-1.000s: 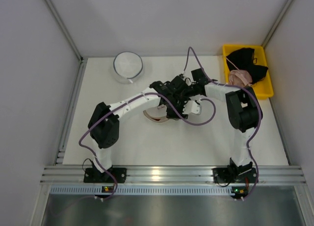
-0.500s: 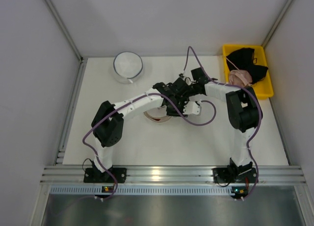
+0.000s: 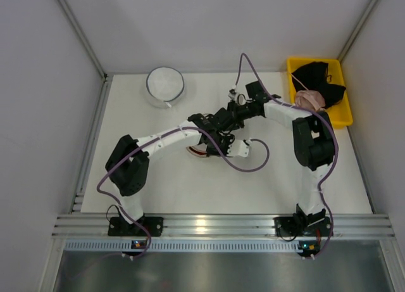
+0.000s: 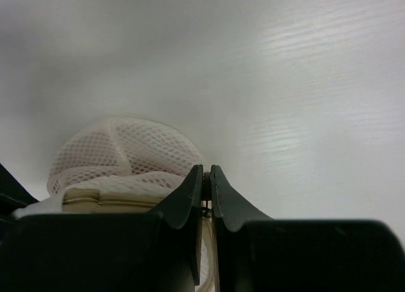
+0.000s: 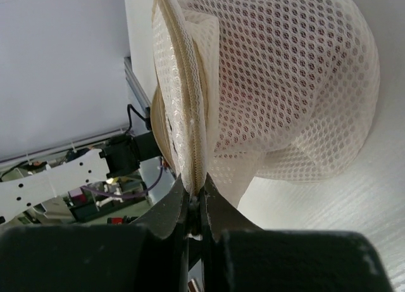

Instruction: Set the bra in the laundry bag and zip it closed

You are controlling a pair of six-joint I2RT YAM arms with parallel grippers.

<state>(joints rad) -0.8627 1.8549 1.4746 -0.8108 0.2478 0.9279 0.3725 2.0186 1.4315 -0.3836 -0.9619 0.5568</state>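
Observation:
The laundry bag (image 3: 197,151) lies at mid-table, mostly hidden under both grippers. A thin red trace at its near edge is all that shows of the bra (image 3: 201,156). My left gripper (image 4: 207,171) is shut on a thin pale piece at the bag's rim, with the mesh dome (image 4: 120,149) just left of the fingers. The right gripper (image 5: 195,190) is shut on the zipper edge of the laundry bag (image 5: 278,76), which bulges up and to the right. In the top view, the left gripper (image 3: 215,142) and right gripper (image 3: 223,120) meet over the bag.
A round mesh bag with a dark rim (image 3: 165,84) stands at the back left. A yellow bin (image 3: 342,120) at the back right holds a black garment (image 3: 318,76) and a pale pink bra (image 3: 309,100). Purple cables loop beside the grippers.
My left gripper has shut on the bag's rim, and its arm has drawn left and nearer. The right gripper stayed shut on the zipper edge and hardly moved.

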